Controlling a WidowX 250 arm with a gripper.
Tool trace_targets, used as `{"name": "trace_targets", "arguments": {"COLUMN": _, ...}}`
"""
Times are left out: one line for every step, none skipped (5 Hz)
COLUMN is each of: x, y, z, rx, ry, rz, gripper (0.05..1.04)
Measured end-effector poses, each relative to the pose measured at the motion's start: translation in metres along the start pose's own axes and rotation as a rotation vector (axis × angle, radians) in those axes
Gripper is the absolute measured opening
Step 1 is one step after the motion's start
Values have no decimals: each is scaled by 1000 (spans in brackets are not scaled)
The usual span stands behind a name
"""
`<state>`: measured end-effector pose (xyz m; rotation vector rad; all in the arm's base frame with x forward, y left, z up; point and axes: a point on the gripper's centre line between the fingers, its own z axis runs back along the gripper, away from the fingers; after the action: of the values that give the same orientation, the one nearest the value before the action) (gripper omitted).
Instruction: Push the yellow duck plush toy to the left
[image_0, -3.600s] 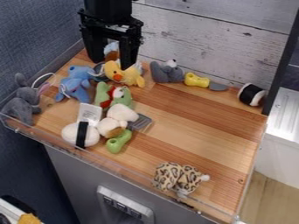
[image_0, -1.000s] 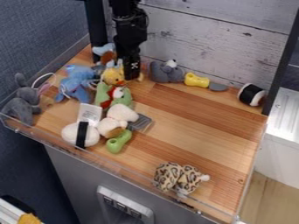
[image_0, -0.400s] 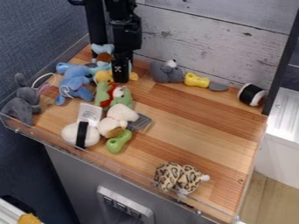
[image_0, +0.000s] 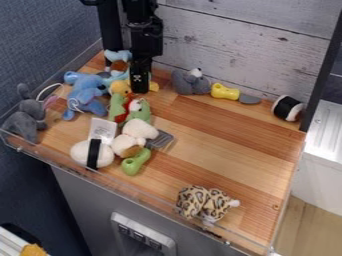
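The black gripper (image_0: 139, 86) hangs low over the back left of the wooden surface, seen edge-on, in front of the yellow duck toy (image_0: 120, 88) and hiding part of it. Whether it holds the duck cannot be told. Just below it lies a green plush (image_0: 119, 107) with a red and white patch. A blue plush (image_0: 85, 93) is to its left, and a light blue and brown toy (image_0: 118, 61) sits behind. To its right, by the back wall, is a grey plush (image_0: 190, 82).
White plush toys (image_0: 137, 131), a green-handled spatula (image_0: 135, 162) and a grey rabbit (image_0: 25, 118) lie at the left. A leopard-print plush (image_0: 202, 202) is near the front edge. A yellow-handled tool (image_0: 226, 92) and a black-and-white roll (image_0: 287, 108) stand along the back wall (image_0: 234, 50).
The gripper has come lower and turned edge-on since the first view, then shifted slightly left. The duck has moved left and the blue plush has shifted a little.
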<state>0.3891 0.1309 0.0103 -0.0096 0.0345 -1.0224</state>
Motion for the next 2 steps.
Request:
{"name": "trace_targets", "arguments": {"x": 0, "y": -2, "z": 0, "rx": -13, "ry": 4, "rz": 144, "gripper": 750}}
{"name": "trace_targets", "arguments": {"x": -2, "y": -8, "z": 5, "rx": -65, "ry": 28, "rz": 339, "gripper": 749}}
